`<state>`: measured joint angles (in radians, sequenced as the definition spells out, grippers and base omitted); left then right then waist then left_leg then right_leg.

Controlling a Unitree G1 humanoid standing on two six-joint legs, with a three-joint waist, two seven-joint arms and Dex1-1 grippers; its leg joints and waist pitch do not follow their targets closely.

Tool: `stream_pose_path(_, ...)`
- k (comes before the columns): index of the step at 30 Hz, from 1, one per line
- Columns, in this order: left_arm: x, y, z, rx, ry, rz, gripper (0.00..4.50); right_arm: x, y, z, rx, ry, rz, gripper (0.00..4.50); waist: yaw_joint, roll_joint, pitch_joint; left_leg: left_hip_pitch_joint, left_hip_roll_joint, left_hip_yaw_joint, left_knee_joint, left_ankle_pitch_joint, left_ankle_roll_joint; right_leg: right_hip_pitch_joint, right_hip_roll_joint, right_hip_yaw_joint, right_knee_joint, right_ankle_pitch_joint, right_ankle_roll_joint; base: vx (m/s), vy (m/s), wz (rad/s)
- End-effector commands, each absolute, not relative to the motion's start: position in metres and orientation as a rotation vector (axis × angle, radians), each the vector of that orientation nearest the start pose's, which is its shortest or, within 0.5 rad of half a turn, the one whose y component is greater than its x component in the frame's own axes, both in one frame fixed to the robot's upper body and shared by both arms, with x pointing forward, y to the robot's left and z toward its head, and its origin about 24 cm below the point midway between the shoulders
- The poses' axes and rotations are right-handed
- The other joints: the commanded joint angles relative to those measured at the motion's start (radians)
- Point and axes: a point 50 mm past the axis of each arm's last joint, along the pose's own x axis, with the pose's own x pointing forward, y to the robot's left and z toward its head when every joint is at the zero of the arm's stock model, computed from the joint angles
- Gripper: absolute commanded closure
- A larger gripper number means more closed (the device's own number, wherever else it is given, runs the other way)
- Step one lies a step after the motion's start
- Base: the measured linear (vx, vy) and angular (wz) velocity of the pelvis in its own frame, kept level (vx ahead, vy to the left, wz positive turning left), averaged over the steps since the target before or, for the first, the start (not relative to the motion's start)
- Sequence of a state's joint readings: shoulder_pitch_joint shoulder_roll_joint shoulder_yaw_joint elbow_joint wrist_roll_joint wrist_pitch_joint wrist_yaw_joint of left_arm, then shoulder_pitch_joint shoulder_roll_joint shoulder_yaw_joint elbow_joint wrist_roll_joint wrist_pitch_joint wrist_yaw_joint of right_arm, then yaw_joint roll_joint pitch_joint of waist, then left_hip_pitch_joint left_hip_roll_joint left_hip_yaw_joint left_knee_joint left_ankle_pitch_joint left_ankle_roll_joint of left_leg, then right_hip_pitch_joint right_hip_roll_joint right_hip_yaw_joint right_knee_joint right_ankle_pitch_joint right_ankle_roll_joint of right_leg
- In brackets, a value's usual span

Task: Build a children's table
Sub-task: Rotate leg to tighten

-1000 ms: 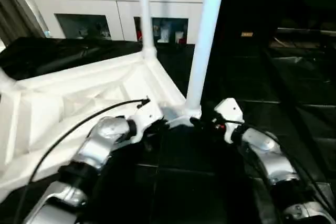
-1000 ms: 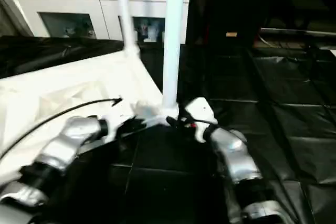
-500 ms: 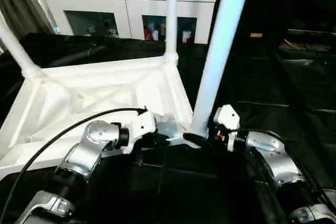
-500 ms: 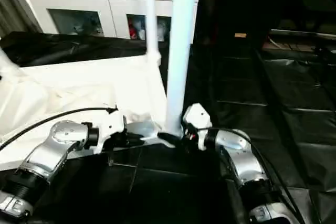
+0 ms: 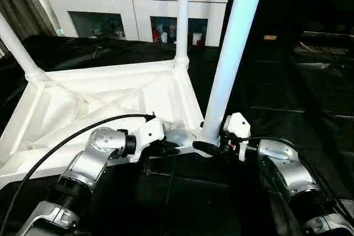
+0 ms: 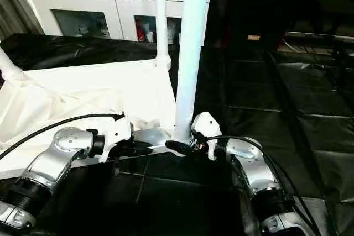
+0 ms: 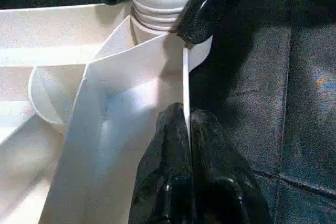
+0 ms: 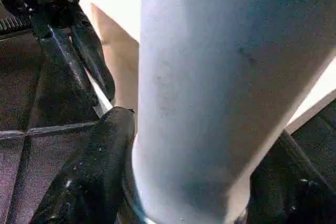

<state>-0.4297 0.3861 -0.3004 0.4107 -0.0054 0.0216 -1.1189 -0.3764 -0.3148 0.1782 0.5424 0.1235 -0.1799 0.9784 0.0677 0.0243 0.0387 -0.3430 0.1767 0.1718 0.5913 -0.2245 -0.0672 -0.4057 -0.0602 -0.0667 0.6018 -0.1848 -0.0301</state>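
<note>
Near leg stands upright between my right hand's fingers, closing around its base; left hand pinches the tabletop rim.

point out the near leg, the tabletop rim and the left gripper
near leg [image 5: 229,64], left eye view, mid shaft
tabletop rim [image 7: 185,85], left wrist view, thin edge above the fingers
left gripper [image 7: 188,124], left wrist view, fingertips pinching that rim
</note>
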Motion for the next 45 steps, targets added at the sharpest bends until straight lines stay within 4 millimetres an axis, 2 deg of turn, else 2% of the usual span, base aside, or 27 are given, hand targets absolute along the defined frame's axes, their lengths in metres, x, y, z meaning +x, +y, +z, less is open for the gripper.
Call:
stream_pose_path(1,0.288,0.126,0.038,0.399,0.330,-1.340,4.50,0.294,-0.138,0.033,-0.220,0.121,1.097,1.83,0.003,-0.013,-0.052,-0.011,0.052,-0.013,-0.064,-0.079,0.106,0.061,-0.086,0.053,-0.065,-0.167,-0.222,0.000,0.000,0.00)
stream_pose_path(4,0.292,0.127,0.035,0.410,0.344,-1.286,4.50,0.296,-0.134,0.030,-0.153,0.113,1.017,1.83,0.002,-0.009,-0.052,-0.010,0.052,-0.014,-0.065,-0.085,0.101,0.060,-0.087,0.053,-0.066,-0.178,-0.221,0.000,0.000,0.00)
stream_pose_path(6,0.297,0.128,0.033,0.425,0.355,-1.222,4.50,0.298,-0.132,0.028,-0.136,0.112,0.961,1.83,-0.002,-0.010,-0.049,-0.008,0.051,-0.014,-0.068,-0.102,0.084,0.058,-0.086,0.053,-0.072,-0.211,-0.211,0.000,0.000,0.00)
stream_pose_path(7,0.301,0.128,0.031,0.425,0.366,-1.170,4.50,0.300,-0.130,0.025,-0.124,0.122,0.916,1.83,-0.002,-0.006,-0.050,-0.007,0.051,-0.014,-0.067,-0.108,0.079,0.059,-0.087,0.053,-0.072,-0.219,-0.209,0.000,0.000,0.00)
stream_pose_path(8,0.309,0.126,0.029,0.413,0.374,-1.076,4.50,0.302,-0.126,0.017,-0.106,0.156,0.825,1.83,-0.005,-0.008,-0.048,-0.006,0.051,-0.013,-0.069,-0.112,0.068,0.056,-0.085,0.053,-0.076,-0.239,-0.201,0.000,0.000,0.00)
stream_pose_path(9,0.312,0.125,0.029,0.409,0.377,-1.044,4.50,0.302,-0.124,0.014,-0.097,0.168,0.797,1.83,-0.006,-0.008,-0.046,0.000,0.049,-0.011,-0.070,-0.129,0.058,0.052,-0.084,0.054,-0.081,-0.270,-0.196,0.000,0.000,0.00)
stream_pose_path(11,0.321,0.121,0.027,0.390,0.393,-0.931,4.50,0.304,-0.117,0.005,-0.066,0.208,0.685,1.84,-0.006,-0.010,-0.045,-0.001,0.047,-0.014,-0.073,-0.140,0.044,0.056,-0.086,0.054,-0.084,-0.315,-0.180,0.000,0.000,0.00)
stream_pose_path(15,0.330,0.113,0.024,0.336,0.424,-0.783,4.50,0.310,-0.106,-0.005,-0.057,0.269,0.480,1.84,-0.007,-0.011,-0.043,0.000,0.045,-0.016,-0.076,-0.158,0.032,0.054,-0.088,0.054,-0.089,-0.365,-0.158,0.000,0.000,0.00)
stream_pose_path(16,0.332,0.110,0.023,0.315,0.429,-0.747,4.50,0.312,-0.101,-0.006,-0.052,0.281,0.451,1.84,-0.007,-0.010,-0.043,0.004,0.045,-0.015,-0.076,-0.163,0.027,0.050,-0.088,0.055,-0.091,-0.373,-0.156,0.000,0.000,0.00)
stream_pose_path(18,0.335,0.106,0.021,0.308,0.437,-0.708,4.50,0.315,-0.092,-0.006,-0.052,0.292,0.408,1.84,-0.005,-0.014,-0.042,0.004,0.044,-0.015,-0.076,-0.172,0.032,0.050,-0.089,0.055,-0.095,-0.393,-0.150,0.000,0.000,0.00)
stream_pose_path(19,0.335,0.105,0.021,0.312,0.440,-0.702,4.50,0.316,-0.090,-0.006,-0.055,0.294,0.393,1.84,-0.005,-0.015,-0.041,0.005,0.042,-0.014,-0.076,-0.174,0.035,0.047,-0.089,0.055,-0.097,-0.401,-0.147,0.000,0.000,0.00)
stream_pose_path(20,0.335,0.103,0.020,0.320,0.445,-0.699,4.50,0.318,-0.087,-0.005,-0.055,0.295,0.375,1.84,-0.005,-0.013,-0.042,0.003,0.043,-0.017,-0.077,-0.177,0.036,0.051,-0.091,0.055,-0.097,-0.411,-0.141,0.000,0.000,0.00)
stream_pose_path(22,0.335,0.101,0.019,0.327,0.446,-0.705,4.50,0.319,-0.084,-0.005,-0.066,0.297,0.368,1.84,-0.005,-0.016,-0.041,0.001,0.044,-0.017,-0.079,-0.186,0.041,0.050,-0.092,0.055,-0.100,-0.432,-0.126,0.000,0.000,0.00)
stream_pose_path(27,0.334,0.100,0.021,0.352,0.428,-0.747,4.50,0.316,-0.076,-0.004,-0.079,0.276,0.437,1.84,-0.006,-0.018,-0.040,0.000,0.046,-0.020,-0.084,-0.206,0.042,0.048,-0.094,0.055,-0.101,-0.452,-0.109,0.000,0.000,0.00)
stream_pose_path(28,0.333,0.101,0.021,0.356,0.428,-0.755,4.50,0.316,-0.076,-0.003,-0.069,0.269,0.438,1.28,-0.006,-0.019,-0.040,0.000,0.047,-0.020,-0.084,-0.205,0.043,0.047,-0.094,0.056,-0.101,-0.450,-0.110,0.000,0.000,0.00)
stream_pose_path(31,0.330,0.102,0.021,0.372,0.407,-0.801,4.50,0.317,-0.078,0.002,-0.064,0.225,0.459,1.14,-0.005,-0.015,-0.039,-0.002,0.047,-0.020,-0.084,-0.214,0.050,0.045,-0.096,0.057,-0.103,-0.454,-0.109,0.000,0.000,0.00)
stream_pose_path(32,0.329,0.103,0.021,0.370,0.406,-0.811,4.50,0.318,-0.080,0.003,-0.072,0.211,0.465,1.00,-0.013,-0.018,-0.041,-0.013,0.045,-0.024,-0.087,-0.202,0.047,0.056,-0.096,0.055,-0.098,-0.446,-0.106,0.000,0.000,0.00)
stream_pose_path(33,0.327,0.103,0.022,0.378,0.390,-0.843,4.50,0.318,-0.082,0.007,-0.068,0.185,0.483,1.00,-0.018,-0.015,-0.044,-0.023,0.046,-0.029,-0.088,-0.178,0.046,0.064,-0.096,0.052,-0.094,-0.416,-0.104,0.000,0.000,0.00)
stream_pose_path(34,0.324,0.103,0.022,0.386,0.374,-0.877,4.50,0.319,-0.085,0.011,-0.063,0.154,0.504,0.84,-0.021,-0.016,-0.044,-0.022,0.048,-0.029,-0.088,-0.173,0.048,0.062,-0.095,0.052,-0.092,-0.398,-0.107,0.000,0.000,0.00)
stream_pose_path(36,0.324,0.105,0.022,0.383,0.378,-0.876,4.50,0.319,-0.088,0.013,-0.064,0.139,0.513,0.78,-0.026,-0.017,-0.043,-0.012,0.048,-0.023,-0.082,-0.180,0.060,0.053,-0.093,0.055,-0.092,-0.357,-0.140,0.000,0.000,0.00)
stream_pose_path(37,0.324,0.106,0.022,0.381,0.379,-0.875,4.50,0.319,-0.089,0.014,-0.061,0.130,0.524,0.78,-0.026,-0.015,-0.044,-0.011,0.048,-0.021,-0.081,-0.179,0.063,0.053,-0.093,0.055,-0.091,-0.350,-0.149,0.000,0.000,0.00)
stream_pose_path(38,0.321,0.107,0.024,0.375,0.335,-0.925,4.50,0.317,-0.095,0.022,-0.068,0.076,0.614,0.54,-0.024,-0.012,-0.043,-0.011,0.046,-0.020,-0.080,-0.171,0.070,0.055,-0.092,0.055,-0.091,-0.335,-0.160,0.000,0.000,0.00)
stream_pose_path(39,0.319,0.107,0.026,0.365,0.315,-0.957,4.50,0.314,-0.098,0.024,-0.077,0.054,0.672,0.54,-0.025,-0.014,-0.045,-0.016,0.048,-0.020,-0.078,-0.159,0.081,0.059,-0.093,0.056,-0.087,-0.305,-0.167,0.000,0.000,0.00)
stream_pose_path(40,0.316,0.107,0.028,0.360,0.297,-0.993,4.50,0.312,-0.101,0.026,-0.091,0.043,0.719,0.54,-0.022,-0.013,-0.046,-0.015,0.048,-0.019,-0.076,-0.152,0.088,0.060,-0.093,0.056,-0.087,-0.286,-0.169,0.000,0.000,0.00)
stream_pose_path(42,0.311,0.108,0.029,0.356,0.279,-1.065,4.50,0.310,-0.110,0.028,-0.122,0.030,0.784,0.54,-0.022,-0.014,-0.053,-0.018,0.049,-0.018,-0.070,-0.102,0.114,0.064,-0.092,0.055,-0.072,-0.178,-0.203,0.000,0.000,0.00)
stream_pose_path(45,0.304,0.112,0.029,0.364,0.283,-1.131,4.50,0.306,-0.122,0.031,-0.141,0.028,0.869,0.54,-0.018,-0.011,-0.055,-0.015,0.050,-0.014,-0.064,-0.070,0.144,0.061,-0.089,0.053,-0.064,-0.087,-0.243,0.000,0.000,0.00)
